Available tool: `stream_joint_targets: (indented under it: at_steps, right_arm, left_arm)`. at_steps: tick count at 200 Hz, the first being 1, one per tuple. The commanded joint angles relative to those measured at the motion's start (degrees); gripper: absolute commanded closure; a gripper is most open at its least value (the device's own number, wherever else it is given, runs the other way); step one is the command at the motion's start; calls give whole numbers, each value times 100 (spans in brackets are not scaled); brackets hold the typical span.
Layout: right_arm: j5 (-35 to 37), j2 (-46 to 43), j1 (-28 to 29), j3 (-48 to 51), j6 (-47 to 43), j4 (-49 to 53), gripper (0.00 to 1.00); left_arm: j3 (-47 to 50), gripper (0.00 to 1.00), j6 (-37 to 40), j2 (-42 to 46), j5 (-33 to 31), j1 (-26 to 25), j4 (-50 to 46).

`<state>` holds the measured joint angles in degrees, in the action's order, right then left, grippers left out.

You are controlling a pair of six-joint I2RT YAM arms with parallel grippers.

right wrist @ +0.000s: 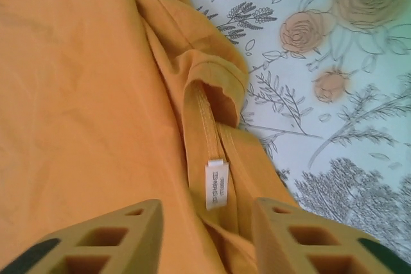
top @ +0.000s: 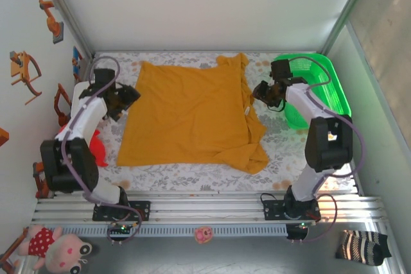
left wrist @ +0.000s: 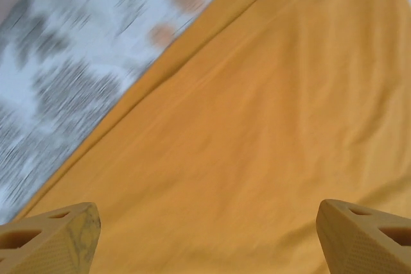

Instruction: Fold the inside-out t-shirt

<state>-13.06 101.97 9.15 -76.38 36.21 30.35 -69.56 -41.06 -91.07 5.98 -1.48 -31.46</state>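
The mustard t-shirt [top: 192, 117] lies spread out in the middle of the flowered tabletop [top: 192, 174], with a green basket [top: 327, 81] off beyond its right side. The left hand [left wrist: 205, 211] hangs over the shirt's left edge with its fingers spread wide. The right hand [right wrist: 207, 205] is over the collar on the shirt's right edge, fingers partway apart on either side of the little white neck tag [right wrist: 216, 184], not closed on it.

Mustard t-shirt [top: 192, 113] spread flat, neck tag [right wrist: 216, 185] showing.
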Motion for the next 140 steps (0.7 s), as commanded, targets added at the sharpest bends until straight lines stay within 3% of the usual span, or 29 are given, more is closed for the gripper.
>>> stream_joint_targets:
  at_steps: [1,32,74,91,111,140]
  right_arm:
    - [-155,502,56,-423,55,-184,54]
    - [26,1133,212,-912,155,-176,52]
    - [387,1711,263,-1305,393,7,54]
    - [550,1819,254,-1335,431,86,67]
    - [682,1788,198,-1332,414,116,100]
    - [787,1766,3,-1731,147,377,100]
  left_arm:
    - [-871,13,554,-1046,407,-17,-47]
    - [-1892,13,684,-2178,623,-17,-223]
    - [-1820,13,542,-2671,737,-15,-106]
    - [-1712,13,477,-2753,730,-18,-55]
    - [-1577,12,426,-2797,712,-18,-8]
    - [-1519,13,449,-2910,622,-11,-95]
